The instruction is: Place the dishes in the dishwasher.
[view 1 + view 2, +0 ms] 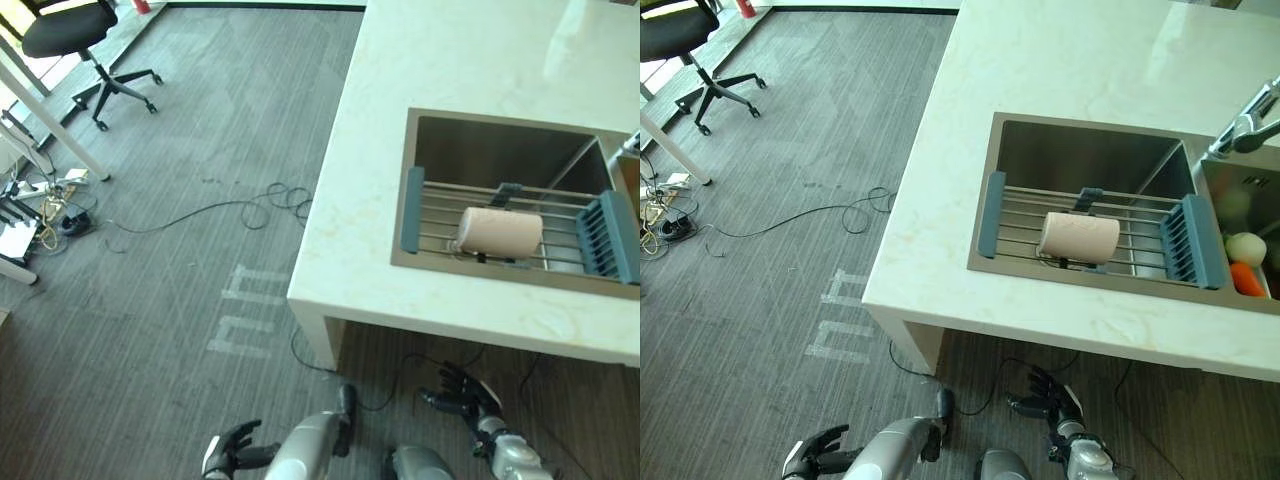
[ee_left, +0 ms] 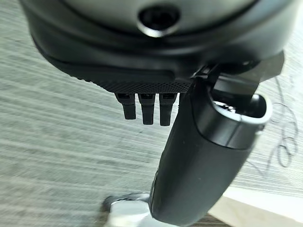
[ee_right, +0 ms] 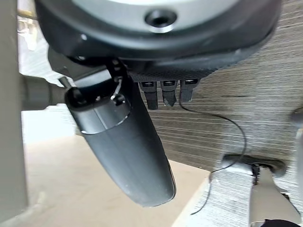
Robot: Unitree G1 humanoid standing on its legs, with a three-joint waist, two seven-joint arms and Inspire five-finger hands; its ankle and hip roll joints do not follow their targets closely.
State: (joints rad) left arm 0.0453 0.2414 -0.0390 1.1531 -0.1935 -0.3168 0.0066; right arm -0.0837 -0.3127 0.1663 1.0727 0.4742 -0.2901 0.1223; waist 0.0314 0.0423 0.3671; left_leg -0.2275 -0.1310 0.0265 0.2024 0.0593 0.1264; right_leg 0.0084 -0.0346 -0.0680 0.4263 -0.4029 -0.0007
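Pale beige cylindrical ceramic cup [image 1: 1078,237] on its side, lying on metal-wire roll-up drying rack with grey-blue end bars [image 1: 1130,238], mouth toward left. Rack spans near half of rectangular stainless-steel sink basin [image 1: 1080,155], set in cream marble-look countertop [image 1: 1080,60] at right of scene. Grey-blue slotted holder [image 1: 1192,240] at rack's right end, just beside cup but apart from it. Chrome tap [image 1: 1248,122] at far right, over a second basin w/ a pale round vegetable [image 1: 1245,247] and an orange one [image 1: 1246,279] touching each other.

Left hand [image 1: 228,452] low at near-left, over grey striped carpet floor [image 1: 190,120], well apart from counter; fingers [image 2: 147,109] straight and relaxed, thumb out, holding nothing. Right hand [image 1: 462,392] at near edge, below countertop lip, fingers [image 3: 166,92] likewise loose and spread, empty.

Far left: black swivel office chair w/ star base [image 1: 85,45], white desk leg [image 1: 50,115], tangle of plugs and leads [image 1: 45,205] on floor. Pale printed marking [image 1: 245,310] on carpet near counter corner. Can't tell where dishwasher is.
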